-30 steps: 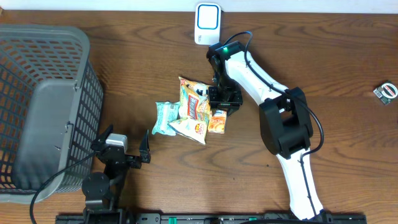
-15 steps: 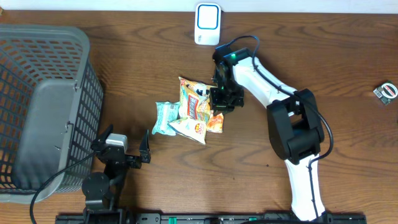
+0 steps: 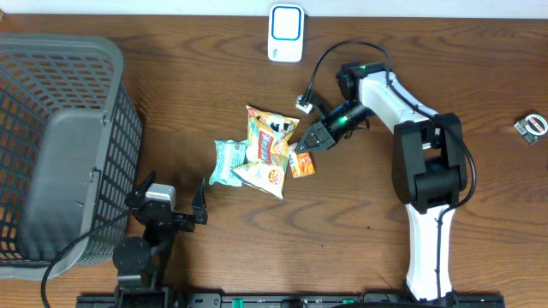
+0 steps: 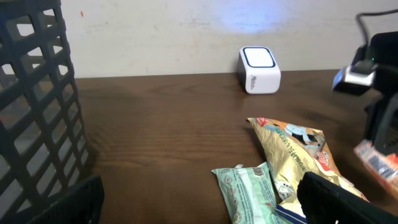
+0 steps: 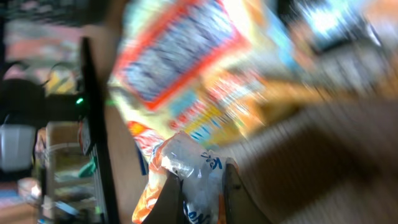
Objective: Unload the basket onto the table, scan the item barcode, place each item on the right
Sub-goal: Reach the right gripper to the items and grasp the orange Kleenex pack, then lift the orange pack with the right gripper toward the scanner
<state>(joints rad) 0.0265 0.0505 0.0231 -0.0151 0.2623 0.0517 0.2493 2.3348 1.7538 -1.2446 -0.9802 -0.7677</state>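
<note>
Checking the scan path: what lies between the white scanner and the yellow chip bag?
Bare table only, between the white scanner and yellow chip bag; overhead and left wrist views both show it.

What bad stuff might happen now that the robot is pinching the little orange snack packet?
1. The right end effector seems to pinch only a crinkly edge of the orange snack packet, so the packet might slip out when lifted.
2. The packet lies right against the yellow chip bags, which could get dragged along.
3. The white scanner stands well beyond the pile, and a floppy packet held by one edge may not show its barcode flat.
</note>
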